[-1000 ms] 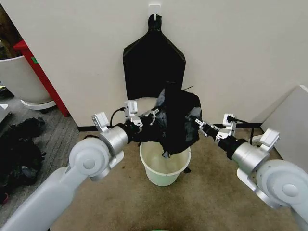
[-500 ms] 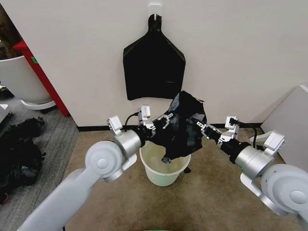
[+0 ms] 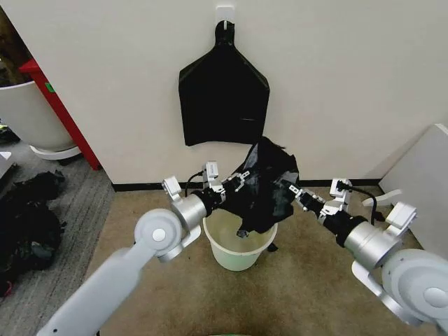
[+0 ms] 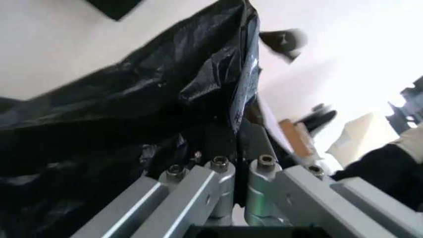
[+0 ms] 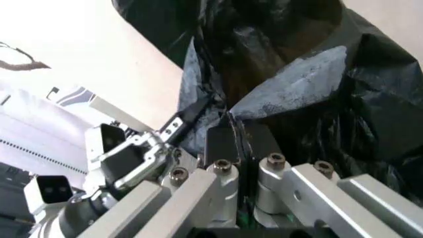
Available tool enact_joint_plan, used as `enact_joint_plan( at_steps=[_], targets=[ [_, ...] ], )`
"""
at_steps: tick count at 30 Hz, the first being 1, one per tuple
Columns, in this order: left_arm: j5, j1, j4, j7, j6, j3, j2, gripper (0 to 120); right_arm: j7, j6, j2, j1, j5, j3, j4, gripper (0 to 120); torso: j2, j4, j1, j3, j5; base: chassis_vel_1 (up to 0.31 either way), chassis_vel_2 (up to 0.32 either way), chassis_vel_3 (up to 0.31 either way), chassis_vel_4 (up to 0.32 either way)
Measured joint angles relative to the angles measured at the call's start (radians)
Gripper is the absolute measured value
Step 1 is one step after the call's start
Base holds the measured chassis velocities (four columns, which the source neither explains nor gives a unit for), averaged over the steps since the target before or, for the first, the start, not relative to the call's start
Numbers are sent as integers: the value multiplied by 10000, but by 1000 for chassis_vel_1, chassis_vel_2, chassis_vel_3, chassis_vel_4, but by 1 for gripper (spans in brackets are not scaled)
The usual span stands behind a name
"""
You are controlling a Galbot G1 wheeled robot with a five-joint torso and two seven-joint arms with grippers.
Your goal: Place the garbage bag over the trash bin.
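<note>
The garbage bag [image 3: 264, 187], glossy crinkled black plastic, hangs in the air over the trash bin [image 3: 238, 245], a small white bucket on the carpet by the wall. Its lower tip dangles just inside the bin's mouth. My left gripper [image 3: 239, 183] is shut on the bag's left edge, and my right gripper [image 3: 290, 190] is shut on its right edge. Up close, the left wrist view shows a fold of the garbage bag [image 4: 198, 89] pinched between the left gripper's [image 4: 238, 144] fingers. In the right wrist view the garbage bag [image 5: 297, 89] is clamped in the right gripper [image 5: 237, 134].
A flat black bag bunch [image 3: 224, 98] hangs from a wall hook above the bin. A large white tub [image 3: 31, 115] and a red post [image 3: 59, 112] stand at far left, with a dark heap [image 3: 28, 220] on the floor. A white panel [image 3: 420, 175] leans at right.
Both grippers have carried the bag rightward and slightly down, drawing closer together. The bag has bunched tighter above the bin's right side.
</note>
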Motion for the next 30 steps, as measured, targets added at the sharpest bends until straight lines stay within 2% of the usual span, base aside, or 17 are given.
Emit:
enact_joint_plan(
  at_steps=[9, 17, 22, 24, 30],
  targets=[
    [282, 1229, -308, -601, -201, -918, 225, 0, -31, -235, 513, 328, 173, -506, -636, 0, 0, 1, 0, 0, 3, 0, 0, 0, 0],
    [848, 2320, -669, -1050, -419, -1330, 308, 0, 223, -390, 681, 581, 651, -605, -829, 0, 0, 1, 0, 0, 5, 0, 0, 0, 0],
    [924, 2184, -1069, -1354, -450, -1210, 294, 0, 436, -305, 311, 634, 1120, -332, -414, 0, 0, 0, 0, 0, 0, 0, 0, 0, 0],
    [851, 1962, -1563, -1756, -461, -1159, 407, 0, 574, -238, 92, 643, 1387, -239, 26, 0, 0, -3, 0, 0, 2, 0, 0, 0, 0],
    [196, 1738, -2581, -2344, -415, -1322, 735, 0, 715, -196, 261, 928, 1558, -348, 402, 0, 0, 1, 0, -1, 7, 0, 0, 0, 0]
  ],
)
